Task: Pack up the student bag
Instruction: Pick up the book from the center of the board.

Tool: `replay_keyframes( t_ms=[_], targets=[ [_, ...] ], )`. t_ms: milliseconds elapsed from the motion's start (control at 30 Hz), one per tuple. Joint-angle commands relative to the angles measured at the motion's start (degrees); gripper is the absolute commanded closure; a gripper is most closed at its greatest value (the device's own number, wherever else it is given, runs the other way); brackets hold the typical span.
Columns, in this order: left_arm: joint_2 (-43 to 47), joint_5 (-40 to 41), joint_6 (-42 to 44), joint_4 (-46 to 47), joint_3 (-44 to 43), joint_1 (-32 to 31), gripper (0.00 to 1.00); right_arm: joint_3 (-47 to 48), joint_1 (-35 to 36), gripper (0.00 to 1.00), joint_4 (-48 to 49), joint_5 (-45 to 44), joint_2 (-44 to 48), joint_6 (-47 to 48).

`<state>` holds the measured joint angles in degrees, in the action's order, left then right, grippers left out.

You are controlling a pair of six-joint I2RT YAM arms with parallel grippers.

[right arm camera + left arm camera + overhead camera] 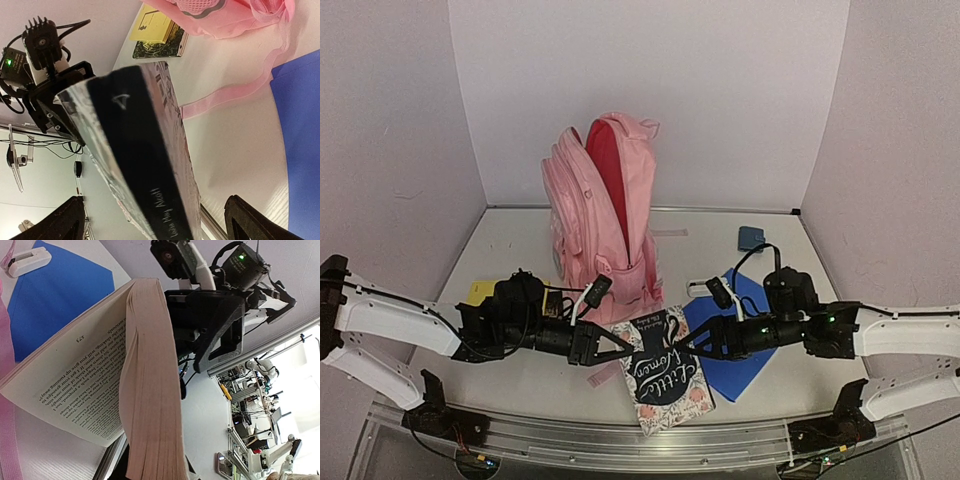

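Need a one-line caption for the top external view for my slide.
Left tool grips a Little Women paperback before the open pink backpack; right tool open alongside.

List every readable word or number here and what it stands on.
"Little Women": cover of the book.
"Louisa May Alcott": the book's spine.
"27": number on its open page.
Body print on that page: too blurred to read.
Yellow book: cover print too small to read.
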<state>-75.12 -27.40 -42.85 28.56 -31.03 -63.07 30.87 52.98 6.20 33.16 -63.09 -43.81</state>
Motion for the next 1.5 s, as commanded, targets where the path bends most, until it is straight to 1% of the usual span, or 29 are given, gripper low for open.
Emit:
replay_keyframes(
  t_ms=[0,33,67,133,233,333,367,400,467,533,600,633,700,767,867,967,1067,1133,1233,1367,1467],
  targets=[
    [4.20,-2.05,0.94,7.79,-3.39,-0.06,1.00,-0.08,1.33,0.05,6.02,0.89,-1.13,-0.91],
    [4.25,-2.23,0.97,7.72,-3.55,-0.07,1.00,0.11,2.16,0.08,7.30,1.72,-1.50,-1.26],
    [4.22,-2.49,1.01,7.76,-3.77,-0.04,1.00,0.53,3.29,0.12,8.43,2.55,-1.87,-1.43],
    [4.04,-2.89,0.98,8.21,-4.31,-0.04,1.00,2.03,5.24,0.24,9.76,3.45,-2.20,-1.46],
    [3.65,-2.79,0.99,9.15,-4.70,-0.04,1.00,3.85,7.42,0.45,11.17,4.03,-1.45,-1.71],
    [3.54,-1.39,1.07,8.97,-4.70,-0.03,1.00,4.22,7.67,0.66,12.43,2.95,0.69,-2.73],
    [3.51,-0.77,1.06,8.29,-4.88,-0.04,1.00,4.25,7.67,0.74,12.76,2.05,1.58,-3.10],
    [3.54,0.29,1.16,6.28,-5.53,0.00,0.99,4.29,7.67,0.86,12.86,0.58,2.89,-3.57],
    [3.62,3.31,2.05,-3.43,-8.92,0.16,0.83,4.52,7.69,1.00,12.52,-3.88,6.27,-4.45],
    [3.99,6.88,3.22,-15.35,-13.66,0.72,0.55,5.80,7.66,1.00,8.89,-10.41,10.36,-4.22],
    [5.23,10.32,4.28,-25.25,-17.60,1.86,0.30,8.88,7.70,1.00,1.80,-17.84,14.14,-2.32],
    [6.32,11.66,4.61,-28.46,-19.02,2.80,0.20,10.84,7.73,1.00,-0.75,-20.91,15.42,-1.33],
    [8.40,13.38,4.90,-35.56,-22.07,5.37,0.12,14.82,7.67,1.00,-5.96,-25.22,17.19,1.18],
    [9.95,14.75,5.29,-42.49,-26.12,8.32,0.09,18.78,7.68,1.00,-10.05,-28.16,17.15,3.79],
    [10.06,21.12,8.52,-52.83,-35.82,10.34,0.07,25.18,7.67,1.00,-12.80,-33.02,14.45,7.33],
    [7.43,30.60,11.70,-64.21,-46.81,10.53,0.07,30.75,7.81,1.00,-12.32,-37.26,10.52,12.46],
    [3.85,39.35,12.69,-71.05,-56.50,11.37,0.04,36.02,8.17,1.00,-9.27,-41.59,6.33,17.14],
    [1.74,43.10,13.07,-73.38,-61.02,12.20,0.01,39.61,8.33,1.00,-8.12,-45.20,3.33,20.49],
    [-1.93,46.38,14.48,-73.84,-66.33,13.56,0.00,45.65,8.56,1.00,-7.99,-50.66,-1.51,24.09],
    [-7.73,45.64,14.42,-74.39,-71.78,18.12,0.00,51.36,9.57,1.00,-6.93,-55.05,-5.79,27.31],
    [-10.72,44.93,14.41,-73.18,-74.16,19.78,0.00,53.48,10.50,1.00,-4.60,-56.96,-7.64,29.22]
  ],
)
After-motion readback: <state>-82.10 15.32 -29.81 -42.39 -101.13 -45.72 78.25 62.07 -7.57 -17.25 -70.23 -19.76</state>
